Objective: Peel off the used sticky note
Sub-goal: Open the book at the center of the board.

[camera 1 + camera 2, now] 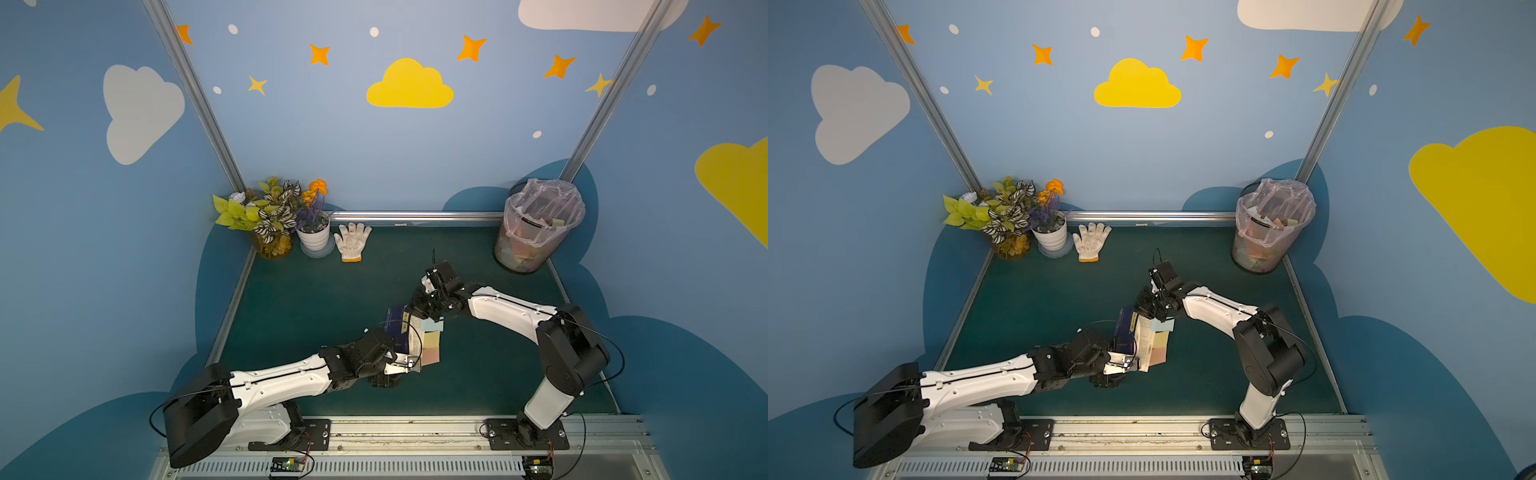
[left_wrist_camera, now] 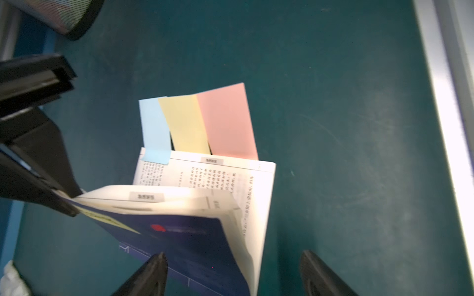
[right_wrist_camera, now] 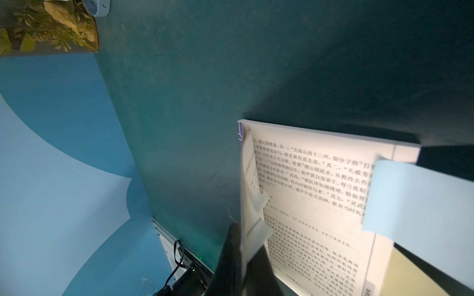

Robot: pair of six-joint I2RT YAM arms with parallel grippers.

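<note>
A book with a dark blue cover (image 1: 397, 326) (image 2: 195, 246) lies mid-table, part open. Three sticky notes poke out past the edge of its open page (image 3: 315, 192): blue (image 1: 432, 325) (image 2: 154, 128) (image 3: 420, 200), yellow (image 1: 432, 340) (image 2: 186, 123) and pink (image 1: 431, 355) (image 2: 228, 120). I see no writing on any of them. My right gripper (image 1: 415, 309) (image 3: 243, 258) is shut on the cover and front pages, holding them lifted off the open page. My left gripper (image 1: 409, 365) (image 2: 234, 271) is open and straddles the book's near end, with one finger (image 2: 315, 271) clear of the paper.
A mesh waste bin (image 1: 538, 226) lined with a plastic bag stands at the back right. A white glove (image 1: 351, 241), a white flower pot (image 1: 313, 239) and leafy plants (image 1: 266, 216) sit at the back left. Metal rails edge the green table (image 1: 332, 299).
</note>
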